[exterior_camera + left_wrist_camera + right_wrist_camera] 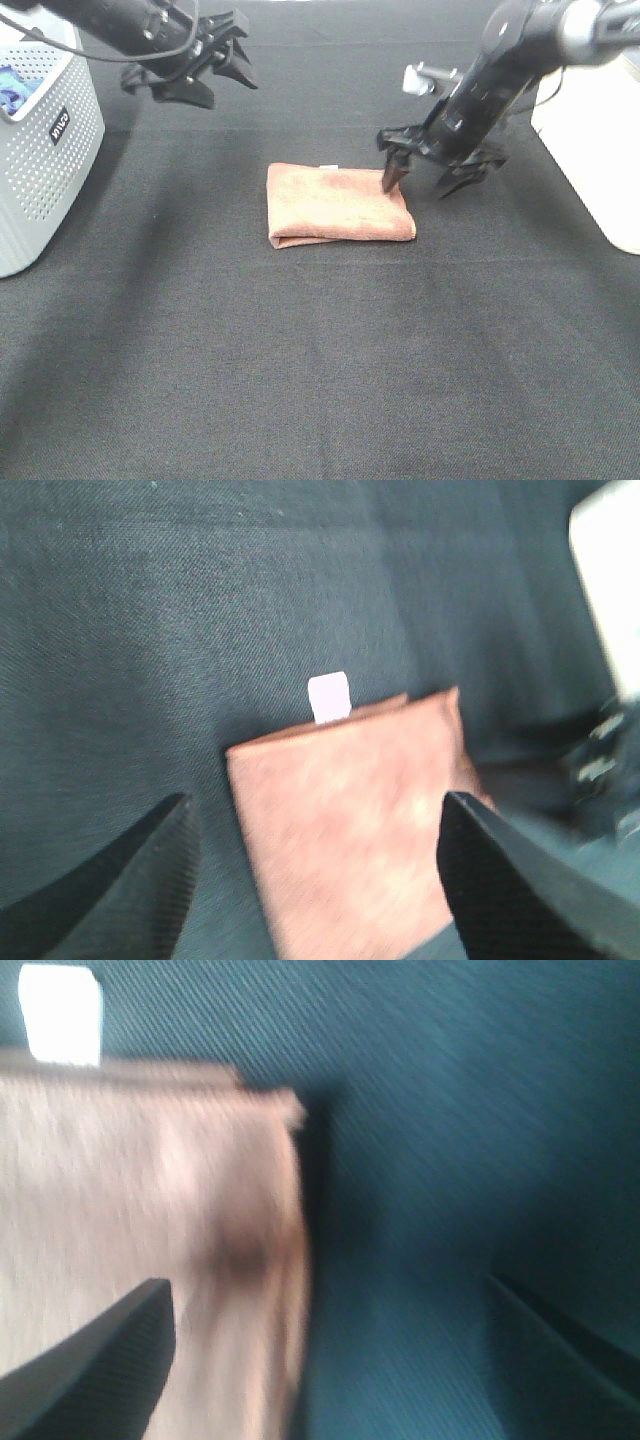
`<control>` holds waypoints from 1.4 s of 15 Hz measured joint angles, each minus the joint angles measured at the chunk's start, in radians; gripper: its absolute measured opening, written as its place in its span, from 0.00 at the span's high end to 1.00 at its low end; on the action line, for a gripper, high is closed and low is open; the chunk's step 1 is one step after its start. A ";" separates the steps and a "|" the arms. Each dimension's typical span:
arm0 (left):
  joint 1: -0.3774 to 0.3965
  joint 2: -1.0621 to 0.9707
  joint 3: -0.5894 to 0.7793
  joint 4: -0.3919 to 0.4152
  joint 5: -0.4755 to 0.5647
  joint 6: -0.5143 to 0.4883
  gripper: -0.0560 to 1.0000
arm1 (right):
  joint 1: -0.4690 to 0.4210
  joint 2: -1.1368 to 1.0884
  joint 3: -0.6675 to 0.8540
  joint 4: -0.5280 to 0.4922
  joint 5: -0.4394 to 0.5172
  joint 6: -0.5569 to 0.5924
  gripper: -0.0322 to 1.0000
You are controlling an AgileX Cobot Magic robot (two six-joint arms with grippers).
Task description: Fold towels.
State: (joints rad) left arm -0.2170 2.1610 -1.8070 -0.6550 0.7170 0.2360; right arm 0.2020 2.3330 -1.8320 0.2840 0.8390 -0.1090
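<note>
The reddish-brown towel (338, 203) lies folded into a rectangle on the black cloth surface, fold edge toward the front, its small white tag (327, 164) at the far edge. My right gripper (430, 180) is open just above the towel's right edge, one finger over the cloth, the other past it. The right wrist view shows the towel (140, 1230) blurred, with the tag (60, 1012), and nothing between the fingers. My left gripper (210, 75) is open and empty, raised at the back left. The left wrist view shows the towel (350, 820) and the tag (329, 696) above it.
A white perforated basket (40, 150) stands at the left edge with something blue inside. A white box (595, 140) stands at the right edge. The black cloth (320, 380) covers the table.
</note>
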 joint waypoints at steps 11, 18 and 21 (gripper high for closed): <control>-0.130 -0.349 0.000 0.597 0.490 -0.182 0.33 | 0.001 -0.441 0.109 -0.091 0.365 0.025 0.23; -0.244 -0.670 0.317 0.812 0.495 -0.363 0.33 | 0.001 -0.911 0.540 -0.151 0.370 0.031 0.23; -0.246 -0.899 0.610 0.814 0.496 -0.413 0.33 | 0.003 -1.161 0.753 -0.155 0.358 0.031 0.23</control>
State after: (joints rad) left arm -0.4630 1.2620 -1.1970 0.1590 1.2130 -0.1770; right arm 0.2050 1.1720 -1.0790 0.1290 1.1970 -0.0780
